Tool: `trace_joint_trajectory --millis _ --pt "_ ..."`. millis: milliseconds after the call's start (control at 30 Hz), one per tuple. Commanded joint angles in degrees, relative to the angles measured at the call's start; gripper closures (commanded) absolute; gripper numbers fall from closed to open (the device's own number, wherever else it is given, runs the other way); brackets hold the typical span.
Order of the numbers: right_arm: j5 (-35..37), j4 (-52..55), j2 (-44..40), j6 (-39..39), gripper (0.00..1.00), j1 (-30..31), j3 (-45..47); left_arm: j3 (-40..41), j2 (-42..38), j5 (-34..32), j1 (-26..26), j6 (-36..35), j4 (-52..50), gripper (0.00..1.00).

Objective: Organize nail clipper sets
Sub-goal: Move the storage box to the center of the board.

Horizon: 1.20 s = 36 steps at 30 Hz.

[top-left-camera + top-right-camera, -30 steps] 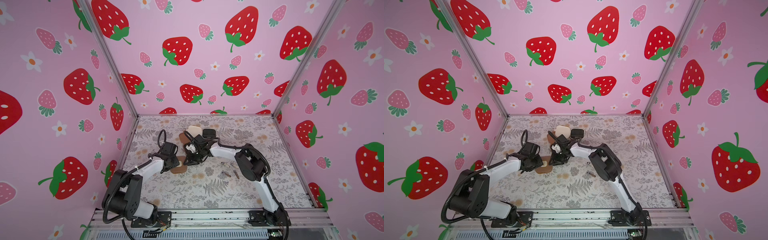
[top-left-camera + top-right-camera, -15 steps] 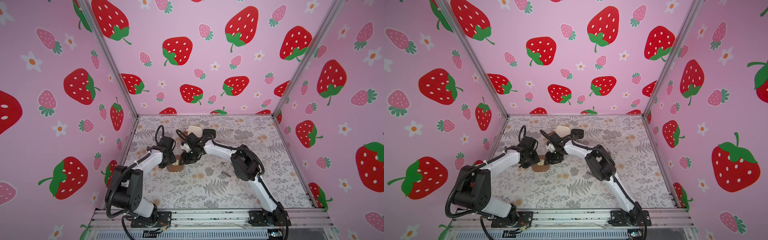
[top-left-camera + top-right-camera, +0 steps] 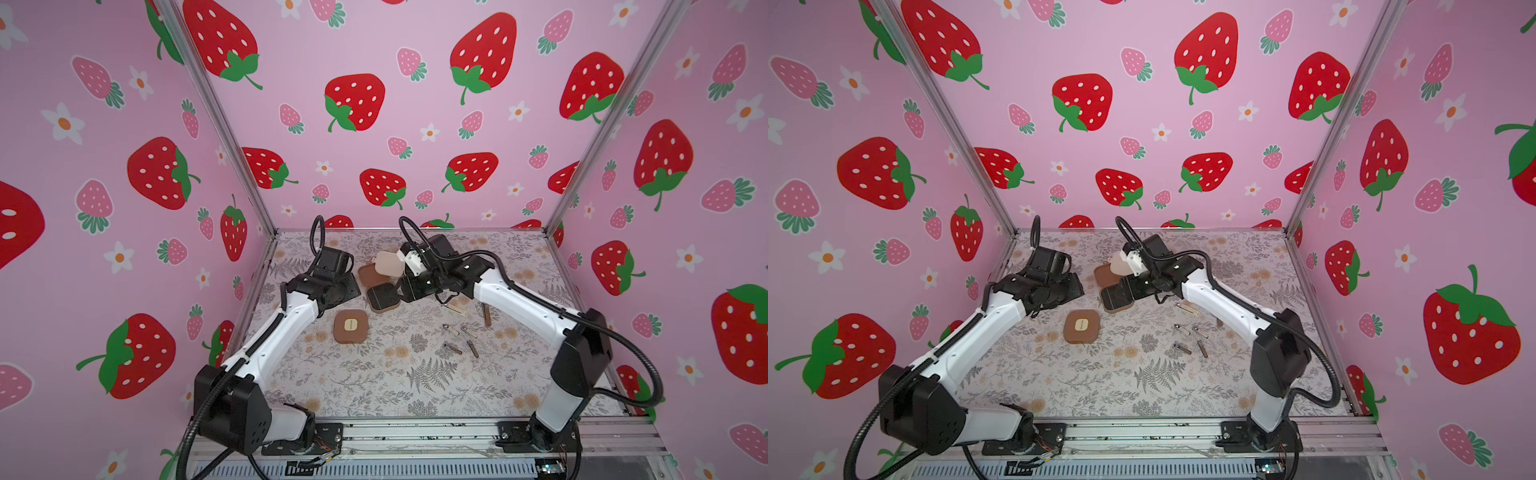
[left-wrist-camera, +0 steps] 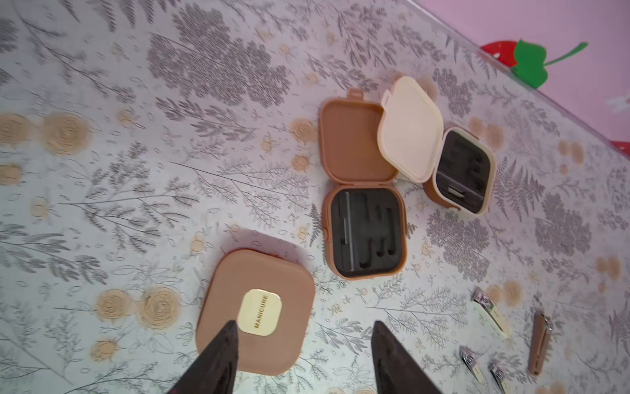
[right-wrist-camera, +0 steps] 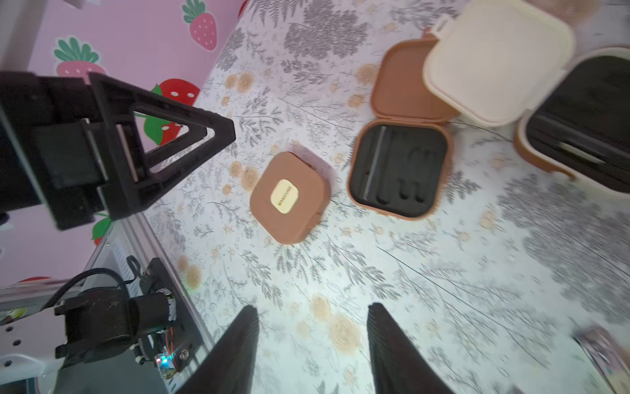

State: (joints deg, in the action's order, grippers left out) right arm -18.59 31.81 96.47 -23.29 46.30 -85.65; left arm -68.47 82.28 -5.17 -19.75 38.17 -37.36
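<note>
Moved: left gripper [image 4: 303, 324] and right gripper [image 5: 312, 307] pulled back from closed brown case [image 3: 350, 327]
Left gripper: spread apart, empty
Right gripper: spread apart, empty
Tools [image 3: 468, 331]: loose on table [image 3: 374, 386]

Closed brown case [image 4: 283, 279]: matt plastic, glossy gold label [image 4: 260, 312]. Open brown case [image 4: 366, 273]: matt black foam insert [image 4: 366, 235]. Nail clippers [image 4: 470, 363]: shiny metal.
</note>
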Motion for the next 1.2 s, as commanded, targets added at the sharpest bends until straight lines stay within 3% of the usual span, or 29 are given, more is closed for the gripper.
trace_joint_trajectory --millis 0,233,533,833,1033,1167 --pt "3.1 1.7 -5.2 1.4 0.46 -2.6 8.0 -4.9 7.5 1.4 -2.8 2.2 -1.9 0.42" --pt "0.0 3.0 -13.6 2.5 0.46 -7.7 17.9 -11.0 19.6 -5.0 -3.9 6.2 -1.7 0.46" --pt "1.5 0.7 -14.3 2.1 0.48 -9.1 21.4 -17.0 31.7 -4.0 -3.3 6.0 -1.4 0.62" --pt "2.2 0.4 -12.0 0.8 0.5 -9.4 22.1 -18.0 35.4 -3.2 -1.6 5.7 -0.8 0.71" --pt "1.7 1.6 -10.3 1.8 0.51 -9.7 21.0 -16.7 37.0 -1.7 -1.5 6.1 0.1 0.91" --pt "1.8 1.6 -10.7 1.8 0.51 -9.7 21.2 -15.2 36.4 -1.2 -1.7 6.4 0.0 0.99"
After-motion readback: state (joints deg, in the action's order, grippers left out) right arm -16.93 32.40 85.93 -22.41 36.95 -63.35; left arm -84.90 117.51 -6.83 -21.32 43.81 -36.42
